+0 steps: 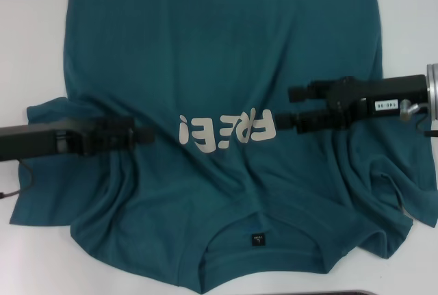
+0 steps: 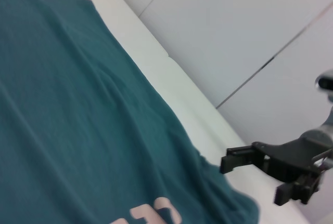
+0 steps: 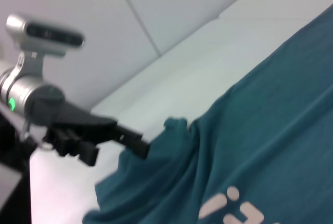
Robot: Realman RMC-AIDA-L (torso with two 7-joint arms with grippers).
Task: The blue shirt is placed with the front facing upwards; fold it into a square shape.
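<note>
The white counter [image 1: 34, 35] carries the blue shirt [image 1: 219, 69], spread front up with its collar nearest the robot and both sleeves bunched inward. Beside the "FREE!" print [image 1: 226, 129], the left hand [image 1: 147, 135] hovers over the cloth, holding nothing. Opposite the print, the right hand [image 1: 286, 109] hovers with fingers apart.
</note>
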